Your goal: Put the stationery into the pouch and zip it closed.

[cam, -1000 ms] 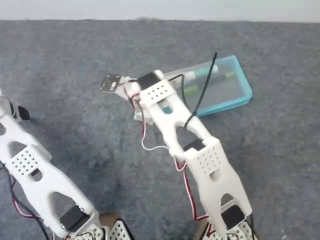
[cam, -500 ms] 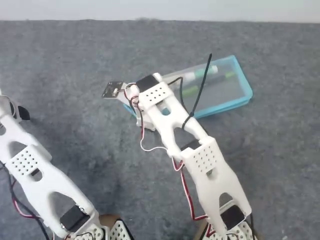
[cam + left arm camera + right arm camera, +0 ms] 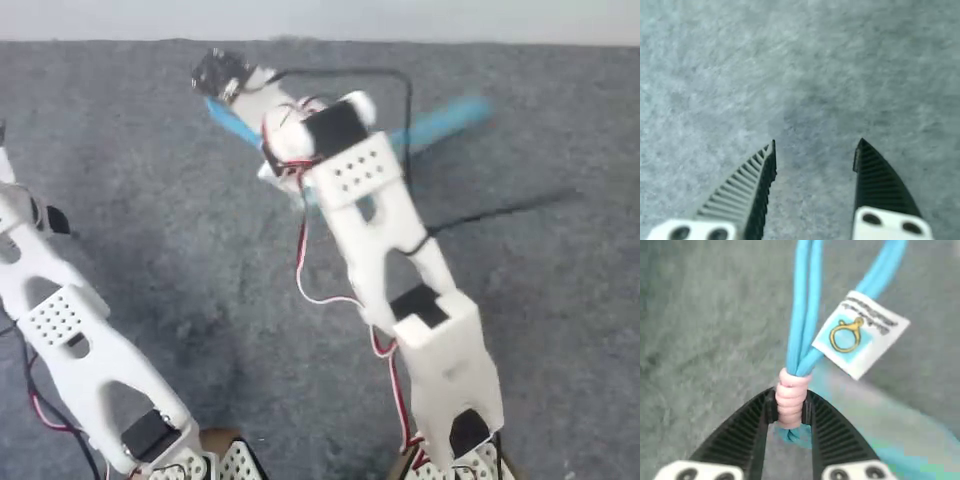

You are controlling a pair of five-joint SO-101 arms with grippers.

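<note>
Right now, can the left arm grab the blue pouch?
Probably not. The left gripper hangs open over bare carpet, well apart from the pouch, which the right gripper holds by its pink pull.

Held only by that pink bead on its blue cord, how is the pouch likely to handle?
Probably swings freely: the right gripper pinches just the pink bead, and the thin blue cord looks flexible, not stiff. The pouch seems light, hanging from that cord alone. The ribbed bead likely resists slipping between the ridged fingers.

Fixed high camera angled down across the grey mat (image 3: 560, 300); both wrist cameras close above that same mat.
</note>
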